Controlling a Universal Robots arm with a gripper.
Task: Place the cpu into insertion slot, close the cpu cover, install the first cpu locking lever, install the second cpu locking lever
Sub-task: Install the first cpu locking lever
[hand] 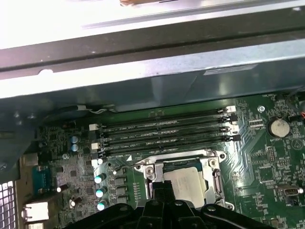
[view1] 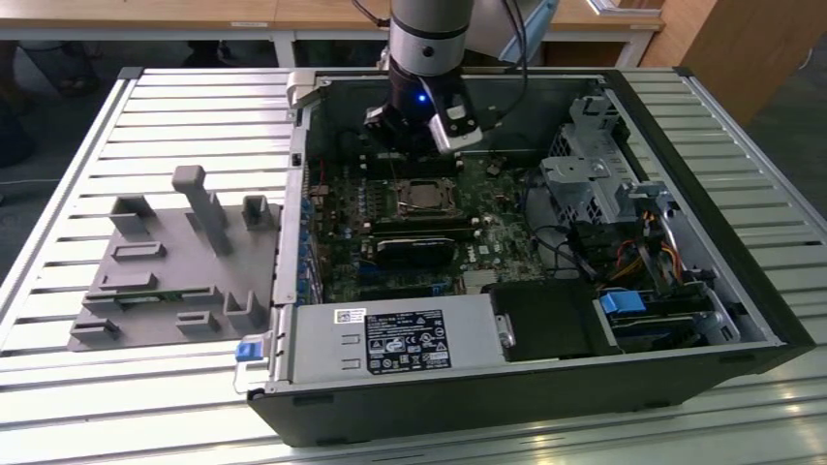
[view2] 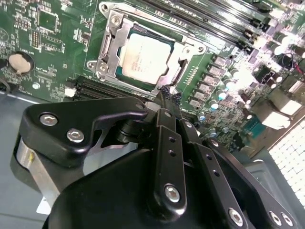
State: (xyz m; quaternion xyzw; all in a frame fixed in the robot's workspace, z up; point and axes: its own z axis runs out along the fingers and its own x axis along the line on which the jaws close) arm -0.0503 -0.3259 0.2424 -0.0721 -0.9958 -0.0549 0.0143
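Note:
The cpu, a pale silvery square, lies in the insertion slot on the green board inside the open computer case. The cpu cover, a silvery frame with a square window, lies flat over the chip's edges; the chip shows through the window. A thin wire lever runs beside the socket. My gripper is shut with nothing held, its black tips just off one corner of the socket. In the exterior view the gripper hangs just behind the socket.
Long memory slots run close behind the socket, and a row of capacitors stands beside it. A coin battery sits further off. The power supply and drive cage fill the case. A grey fixture lies on the slatted table.

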